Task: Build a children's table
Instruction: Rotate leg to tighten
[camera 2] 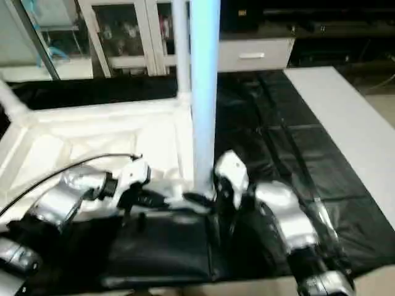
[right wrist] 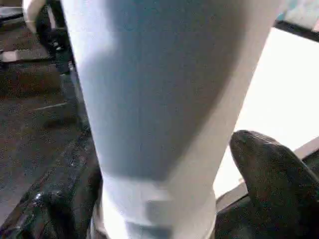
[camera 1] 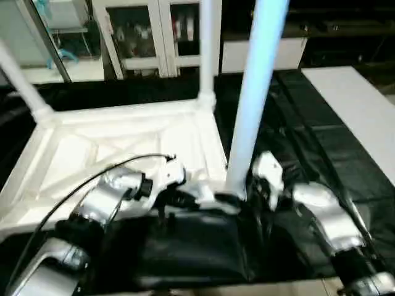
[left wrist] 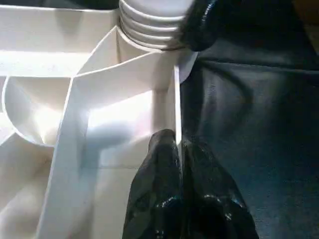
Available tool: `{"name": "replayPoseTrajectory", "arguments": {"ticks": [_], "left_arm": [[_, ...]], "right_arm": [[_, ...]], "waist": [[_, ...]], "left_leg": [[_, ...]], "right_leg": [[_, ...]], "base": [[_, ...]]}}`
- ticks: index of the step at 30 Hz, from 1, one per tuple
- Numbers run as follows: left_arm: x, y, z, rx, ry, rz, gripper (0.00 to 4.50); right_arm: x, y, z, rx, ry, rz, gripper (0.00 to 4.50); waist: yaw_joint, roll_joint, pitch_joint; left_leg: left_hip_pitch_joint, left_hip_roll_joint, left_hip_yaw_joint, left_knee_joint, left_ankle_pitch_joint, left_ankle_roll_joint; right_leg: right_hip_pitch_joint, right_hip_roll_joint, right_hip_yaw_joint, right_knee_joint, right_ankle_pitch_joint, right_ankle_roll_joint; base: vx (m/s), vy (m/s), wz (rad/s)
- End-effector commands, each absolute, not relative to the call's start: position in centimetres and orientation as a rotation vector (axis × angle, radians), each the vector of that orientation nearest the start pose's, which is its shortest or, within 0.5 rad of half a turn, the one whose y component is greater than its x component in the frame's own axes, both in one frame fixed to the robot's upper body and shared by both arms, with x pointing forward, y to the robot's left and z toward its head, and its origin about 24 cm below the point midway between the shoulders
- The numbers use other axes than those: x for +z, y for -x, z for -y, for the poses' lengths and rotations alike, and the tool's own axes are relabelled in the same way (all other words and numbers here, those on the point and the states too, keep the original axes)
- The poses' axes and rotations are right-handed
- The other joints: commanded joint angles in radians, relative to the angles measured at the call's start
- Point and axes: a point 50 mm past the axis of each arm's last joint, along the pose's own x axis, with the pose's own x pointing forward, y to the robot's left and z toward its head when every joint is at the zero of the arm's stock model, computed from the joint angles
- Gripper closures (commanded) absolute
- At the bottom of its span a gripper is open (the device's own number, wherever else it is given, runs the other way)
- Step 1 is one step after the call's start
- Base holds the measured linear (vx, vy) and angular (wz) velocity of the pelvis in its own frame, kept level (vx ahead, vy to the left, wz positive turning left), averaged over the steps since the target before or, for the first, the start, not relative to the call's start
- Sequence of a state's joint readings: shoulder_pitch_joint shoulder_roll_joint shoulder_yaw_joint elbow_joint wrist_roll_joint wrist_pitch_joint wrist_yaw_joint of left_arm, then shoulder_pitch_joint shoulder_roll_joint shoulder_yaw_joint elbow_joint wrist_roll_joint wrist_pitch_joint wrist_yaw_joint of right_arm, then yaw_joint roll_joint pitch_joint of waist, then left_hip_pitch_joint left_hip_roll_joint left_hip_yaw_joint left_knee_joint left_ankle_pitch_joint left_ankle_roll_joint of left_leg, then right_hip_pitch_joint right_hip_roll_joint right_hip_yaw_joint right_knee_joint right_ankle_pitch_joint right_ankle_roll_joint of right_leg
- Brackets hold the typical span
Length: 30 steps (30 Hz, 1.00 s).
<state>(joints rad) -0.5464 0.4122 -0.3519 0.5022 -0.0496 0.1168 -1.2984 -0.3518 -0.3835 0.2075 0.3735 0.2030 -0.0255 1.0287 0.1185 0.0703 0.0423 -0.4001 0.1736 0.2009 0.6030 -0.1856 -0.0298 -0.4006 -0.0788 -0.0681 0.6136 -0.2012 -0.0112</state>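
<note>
From the head camera, we see the white tabletop [camera 1: 123, 148] lying upside down, ribbed underside up, on the black-covered work table [camera 1: 321, 154]. Three legs stand in its corner sockets: the near-right leg [camera 1: 253, 92] rising tall at centre, a far-right leg [camera 1: 208, 49] behind it, and a far-left leg [camera 1: 21, 80] leaning out at the left edge. Our left gripper [camera 1: 185, 198] reaches along the tabletop's near rim toward the base of the near-right leg; our right gripper [camera 1: 262, 185] sits just beside that base on the other side. A white board [camera 1: 358, 105] lies on the table at the right, and glass-fronted cabinets [camera 1: 148, 37] stand behind.

From the left wrist, we see the left gripper [left wrist: 180, 149] pinched onto the thin side wall of the tabletop [left wrist: 75, 99], one finger on each face, with the ribbed foot of the leg [left wrist: 149, 20] seated in the corner socket ahead.

From the right wrist, the leg [right wrist: 164, 109] stands between the spread fingers [right wrist: 274, 174] of the right gripper [right wrist: 164, 199], which flank the tube loosely rather than clamping it.
</note>
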Motion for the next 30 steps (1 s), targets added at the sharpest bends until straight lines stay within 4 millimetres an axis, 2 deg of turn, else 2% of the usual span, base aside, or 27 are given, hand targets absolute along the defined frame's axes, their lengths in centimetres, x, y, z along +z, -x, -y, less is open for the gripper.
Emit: {"name": "replayPoseTrajectory", "arguments": {"ticks": [1, 4, 6, 22, 26, 30], "left_arm": [[5.20, -29.55, -12.33, -1.547, -0.380, -0.463, 4.50], [5.19, -29.45, -12.11, -1.541, -0.373, -0.457, 4.50], [5.19, -29.42, -12.10, -1.541, -0.373, -0.457, 4.50], [5.10, -29.01, -12.12, -1.537, -0.359, -0.470, 4.50], [5.06, -28.89, -12.17, -1.531, -0.351, -0.472, 4.50], [5.04, -28.99, -12.35, -1.511, -0.354, -0.472, 4.50]], "right_arm": [[4.85, -28.64, 14.46, 1.180, 0.218, -0.183, 0.40], [4.84, -29.12, 14.40, 1.140, 0.223, -0.180, 0.40], [4.85, -29.18, 14.41, 1.135, 0.219, -0.182, 0.66], [4.40, -28.72, 14.75, 1.156, 0.199, -0.238, 1.82], [4.30, -28.77, 14.71, 1.149, 0.179, -0.246, 1.88], [4.03, -29.11, 14.64, 1.102, 0.151, -0.253, 1.89]], "waist": [[-0.005, -0.014, -0.061], [-0.005, -0.014, -0.063], [-0.006, -0.014, -0.063], [-0.009, -0.013, -0.065], [-0.009, -0.018, -0.066], [-0.009, -0.016, -0.066]], "left_leg": [[0.031, 0.071, -0.033, -0.078, -0.207, 0.061], [0.029, 0.070, -0.033, -0.075, -0.181, 0.065], [0.028, 0.069, -0.034, -0.075, -0.174, 0.069], [0.028, 0.068, -0.034, -0.071, -0.163, 0.077], [0.028, 0.068, -0.033, -0.069, -0.151, 0.081], [0.027, 0.067, -0.033, -0.068, -0.145, 0.086]], "right_leg": [[0.038, -0.084, 0.052, -0.073, -0.178, -0.217], [0.039, -0.084, 0.051, -0.070, -0.152, -0.219], [0.039, -0.083, 0.051, -0.069, -0.140, -0.222], [0.041, -0.081, 0.048, -0.066, -0.119, -0.229], [0.042, -0.081, 0.049, -0.064, -0.109, -0.230], [0.041, -0.080, 0.048, -0.063, -0.108, -0.230]], "base": [[0.000, 0.000, 0.00], [0.000, 0.000, 0.00], [0.000, 0.000, 0.00], [0.000, 0.000, 0.00], [0.000, 0.000, 0.00], [0.000, 0.000, 0.00]]}}
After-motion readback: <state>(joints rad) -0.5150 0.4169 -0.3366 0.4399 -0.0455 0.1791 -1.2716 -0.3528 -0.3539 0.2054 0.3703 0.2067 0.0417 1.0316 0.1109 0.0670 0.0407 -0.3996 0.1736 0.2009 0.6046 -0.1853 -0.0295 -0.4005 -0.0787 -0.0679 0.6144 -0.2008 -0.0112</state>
